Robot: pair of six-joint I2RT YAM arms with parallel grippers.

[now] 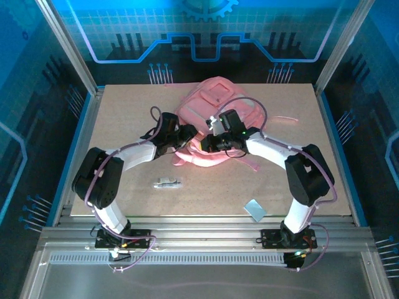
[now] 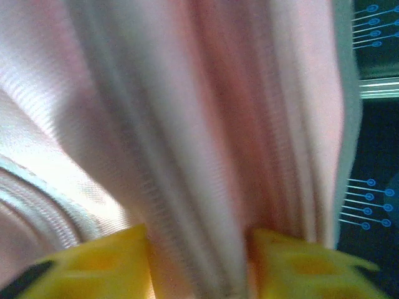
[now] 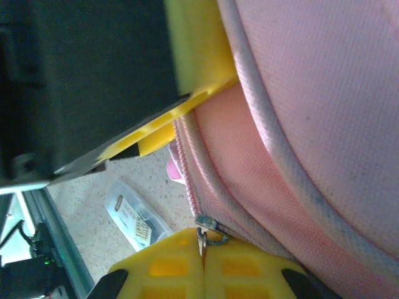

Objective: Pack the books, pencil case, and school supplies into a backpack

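Note:
The pink backpack [image 1: 215, 103] lies at the table's far middle, its near edge bunched toward me. My left gripper [image 1: 186, 135] meets it from the left; pink fabric [image 2: 199, 187] runs between its yellow fingers [image 2: 100, 261], which are closing on a fold. My right gripper [image 1: 210, 144] comes in from the right, and its yellow pads [image 3: 162, 268] are pressed together on the metal zipper pull [image 3: 201, 238] at the backpack's seam. A clear packet [image 3: 134, 218] lies on the table beside the backpack [image 3: 299, 124]. The books and the pencil case are out of view.
The packet [image 1: 167, 183] rests on bare table in front of the left arm. A pale blue flat rectangle [image 1: 254, 209] sits near the front edge on the right. A thin pink strap [image 1: 288, 118] trails right of the backpack. Glass walls enclose the table.

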